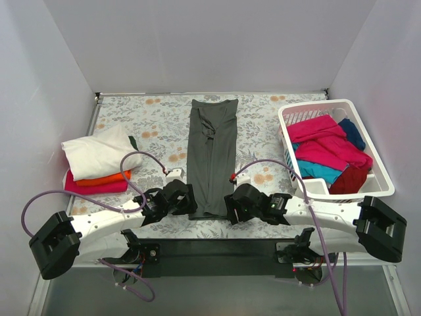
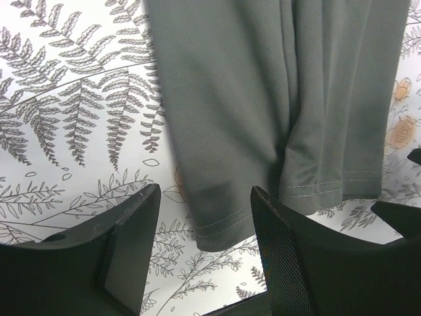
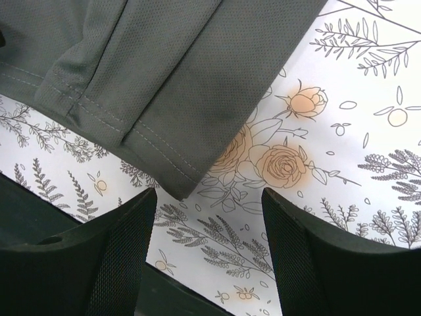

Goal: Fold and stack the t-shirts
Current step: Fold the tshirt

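Folded into a narrow strip down the middle of the table: grey shirt, hem end nearest the arms. Low over the hem's left corner, left gripper, jaws spread wide, cloth edge in the gap but not pinched. Likewise at the right corner, right gripper: jaws spread, nothing held. Stacked at far left: white shirt on orange shirt on pink shirt. Jumbled in the basket at right: loose shirts, pink, teal, navy, maroon.
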Robot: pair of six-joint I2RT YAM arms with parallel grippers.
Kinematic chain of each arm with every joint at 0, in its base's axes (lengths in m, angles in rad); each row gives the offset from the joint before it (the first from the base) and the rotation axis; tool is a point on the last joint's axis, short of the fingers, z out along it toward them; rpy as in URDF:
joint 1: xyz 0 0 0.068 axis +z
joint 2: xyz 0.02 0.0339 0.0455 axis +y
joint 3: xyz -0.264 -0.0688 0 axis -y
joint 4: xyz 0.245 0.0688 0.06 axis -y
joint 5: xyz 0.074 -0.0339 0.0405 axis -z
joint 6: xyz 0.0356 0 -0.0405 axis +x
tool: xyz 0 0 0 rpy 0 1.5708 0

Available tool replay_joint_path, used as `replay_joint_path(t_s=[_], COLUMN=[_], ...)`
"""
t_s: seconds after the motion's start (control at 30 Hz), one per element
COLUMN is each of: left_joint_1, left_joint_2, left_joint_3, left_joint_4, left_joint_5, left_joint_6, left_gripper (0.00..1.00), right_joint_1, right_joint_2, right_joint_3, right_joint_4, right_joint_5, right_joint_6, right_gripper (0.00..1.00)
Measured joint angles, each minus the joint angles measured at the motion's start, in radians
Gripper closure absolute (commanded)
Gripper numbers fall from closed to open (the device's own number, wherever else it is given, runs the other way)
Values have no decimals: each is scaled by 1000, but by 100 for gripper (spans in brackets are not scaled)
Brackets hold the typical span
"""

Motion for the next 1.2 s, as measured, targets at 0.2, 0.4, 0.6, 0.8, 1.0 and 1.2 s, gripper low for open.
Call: replay_joint_path(t_s=[0.2, 0.4, 0.6, 0.8, 1.0, 1.2], left_joint_1=[-1, -6, -21, -47, -73, -87], left_joint_2=[0, 0, -4, -35, -58, -57], left_joint_3=[-13, -18, -23, -37, -39, -40], left_joint_4=[-19, -18, -22, -43, -85, -92], left_joint_5=[-4, -2, 15, 27, 28, 28], left_joint_6=[-20, -29, -44, -80, -121, -139], left_gripper=[46, 47, 55, 57, 58, 62], right_joint_1=[1, 5, 10, 18, 26, 39], right_joint_2=[65, 90, 113, 128, 142, 161], right_joint_3=[21, 32, 35, 43, 55, 66], right_joint_4=[36, 59, 69, 85, 86, 93], right_joint_5=[-1, -2, -2, -5, -6, -8], right_joint_6=[-1, -3, -3, -4, -6, -8], right_gripper=[41, 42, 42, 42, 42, 47])
